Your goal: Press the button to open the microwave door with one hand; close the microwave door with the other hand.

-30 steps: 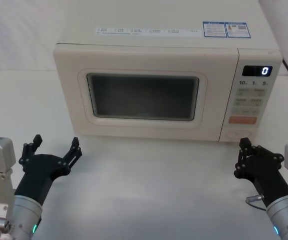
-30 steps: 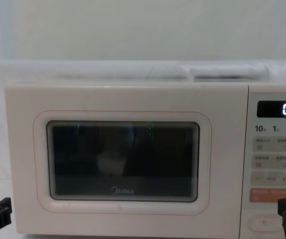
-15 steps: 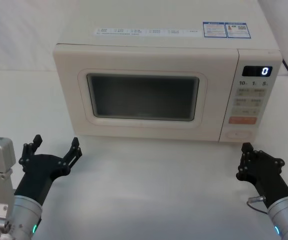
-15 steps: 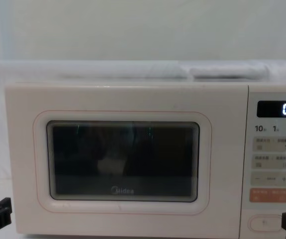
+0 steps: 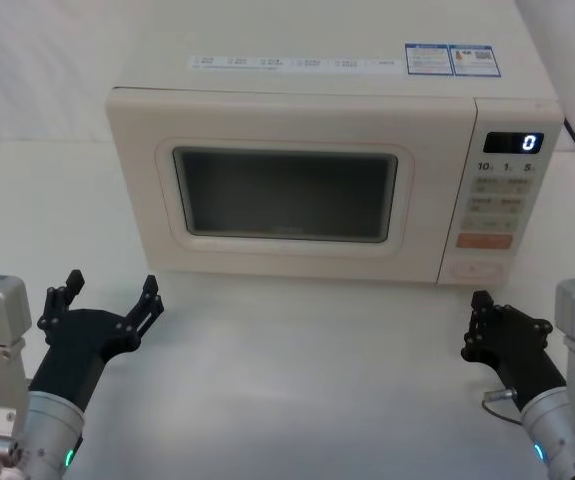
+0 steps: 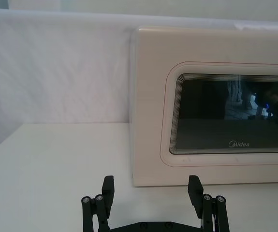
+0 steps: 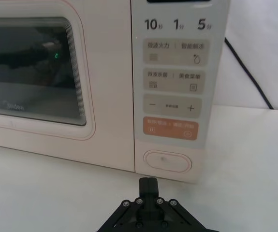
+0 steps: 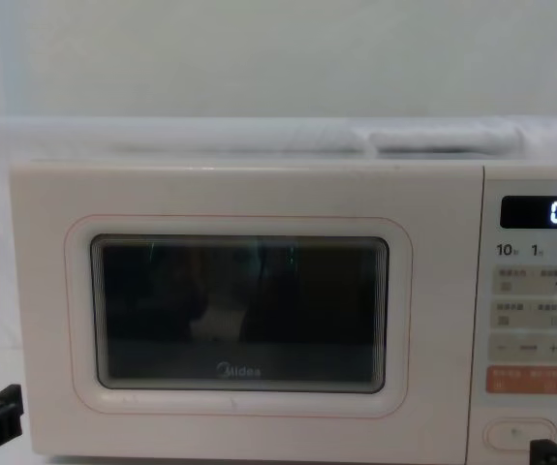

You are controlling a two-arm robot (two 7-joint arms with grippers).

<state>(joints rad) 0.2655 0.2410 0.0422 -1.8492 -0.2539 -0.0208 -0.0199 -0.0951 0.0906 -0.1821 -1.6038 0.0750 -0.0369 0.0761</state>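
With the microwave door [image 5: 287, 195] flush shut at frame centre, the right gripper [image 7: 148, 182], fingers pinched together, sits just below the pill-shaped button [image 7: 168, 161] and could drift onto the orange button [image 7: 170, 128], while the left gripper [image 5: 107, 297] waits splayed wide lower left.

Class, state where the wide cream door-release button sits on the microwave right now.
The button sits at the bottom of the control panel, on the microwave's right side, directly below the orange key.

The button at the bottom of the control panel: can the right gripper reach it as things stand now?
Probably yes. The right gripper, fingers shut, is held above the table just in front of the button, and nothing lies between them. The microwave door is shut.
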